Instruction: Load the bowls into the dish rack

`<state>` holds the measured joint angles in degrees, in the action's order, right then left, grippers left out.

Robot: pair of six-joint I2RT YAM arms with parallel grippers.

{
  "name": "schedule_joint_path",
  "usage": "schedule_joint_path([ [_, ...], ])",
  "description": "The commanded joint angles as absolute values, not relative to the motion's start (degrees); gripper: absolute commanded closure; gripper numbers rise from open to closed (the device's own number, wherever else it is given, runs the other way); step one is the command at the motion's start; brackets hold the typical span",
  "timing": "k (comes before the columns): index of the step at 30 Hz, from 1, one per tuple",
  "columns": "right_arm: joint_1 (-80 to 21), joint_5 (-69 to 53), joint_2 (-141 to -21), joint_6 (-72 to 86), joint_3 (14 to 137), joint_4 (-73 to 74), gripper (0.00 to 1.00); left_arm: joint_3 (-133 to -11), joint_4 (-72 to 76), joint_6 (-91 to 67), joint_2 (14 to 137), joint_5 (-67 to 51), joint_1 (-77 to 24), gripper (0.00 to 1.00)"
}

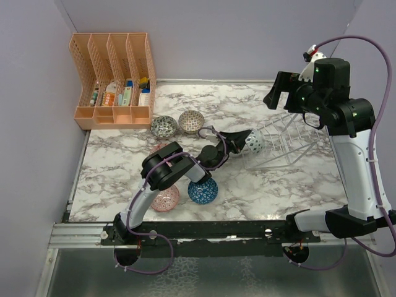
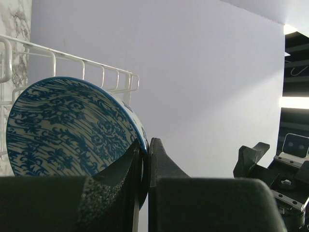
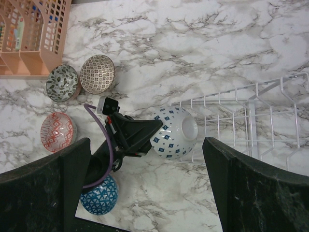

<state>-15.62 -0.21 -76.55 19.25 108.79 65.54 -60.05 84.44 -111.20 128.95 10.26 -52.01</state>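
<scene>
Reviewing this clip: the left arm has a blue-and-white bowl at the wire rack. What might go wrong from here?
1. The left gripper pinches the blue-and-white patterned ceramic bowl only at its rim; it may swing or slip before seating.
2. The white wire dish rack is unheld, the open right gripper hovering above it; a push might slide it.
3. The blue triangle-patterned bowl sits close beside the left arm; retracting may knock it.

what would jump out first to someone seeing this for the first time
The left gripper pinches a blue-patterned bowl by its rim, right at the edge of the white wire dish rack at centre right. Next come the right gripper, hanging open above the rack, and the peach organizer in the far left corner.
</scene>
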Motion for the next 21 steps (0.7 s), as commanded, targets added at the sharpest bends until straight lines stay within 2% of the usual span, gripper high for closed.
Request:
schedule_joint_path([
  [1,-15.22,-0.44,-76.7,18.57,109.27,64.96,0.0,-60.19,94.13,-112.48,128.77,9.41,-52.56,1.0],
  [21,-15.21,-0.1,-77.02,18.39,109.43,65.12,0.0,-63.88,94.09,-114.64,132.94,9.29,-53.22,1.0],
])
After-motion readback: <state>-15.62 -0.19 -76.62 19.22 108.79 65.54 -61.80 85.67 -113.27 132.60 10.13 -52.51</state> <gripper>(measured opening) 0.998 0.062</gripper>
